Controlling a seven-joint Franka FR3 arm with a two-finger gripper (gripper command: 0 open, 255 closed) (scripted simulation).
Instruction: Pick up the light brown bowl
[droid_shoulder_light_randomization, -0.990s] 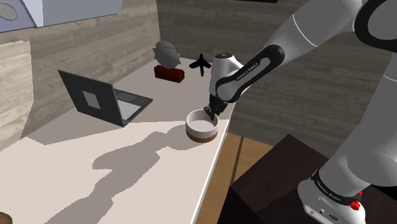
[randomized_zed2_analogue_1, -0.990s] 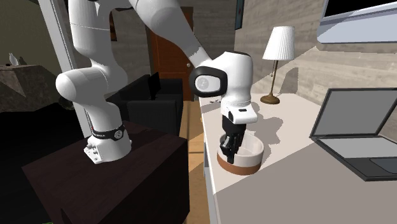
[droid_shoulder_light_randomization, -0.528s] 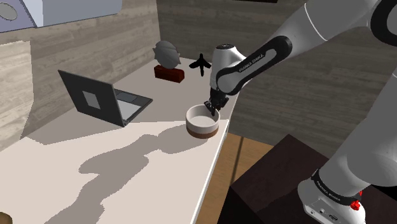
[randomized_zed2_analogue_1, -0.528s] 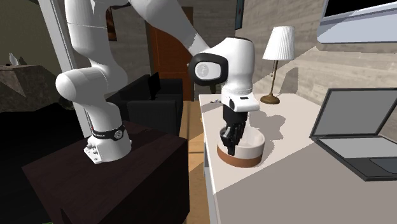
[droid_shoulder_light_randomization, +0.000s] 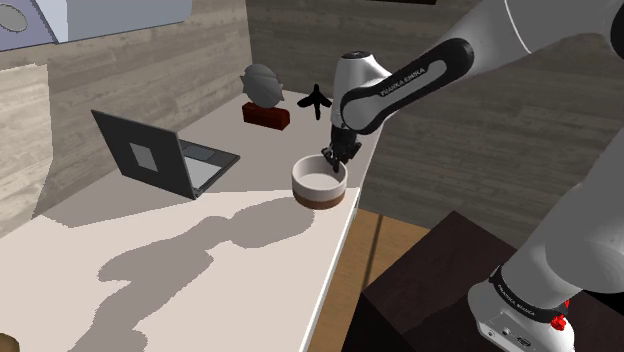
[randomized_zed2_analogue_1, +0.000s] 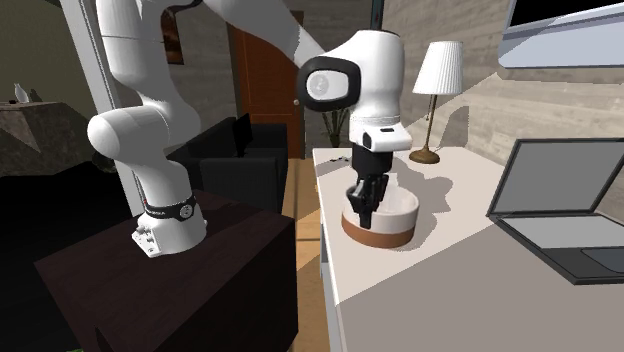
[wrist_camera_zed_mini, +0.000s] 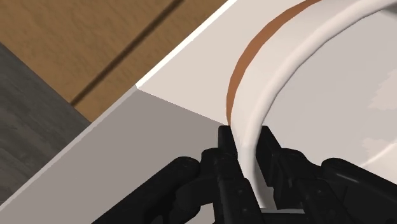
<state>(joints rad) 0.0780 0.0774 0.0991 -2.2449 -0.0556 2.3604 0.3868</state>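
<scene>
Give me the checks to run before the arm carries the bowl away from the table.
1. Grip: the gripper is shut on the wall of the bowl, one finger inside, one outside: ok.
2. Bowl upright, rim about level: ok.
3. Bowl's base free of the table: ok.
4. Laptop stands apart from the bowl: ok.
5. Lamp stands apart, behind the bowl in the second exterior view: ok.
6. Margin to the table's edge: not ok. The bowl is close beside the edge, so a slip would likely send it to the floor.
</scene>
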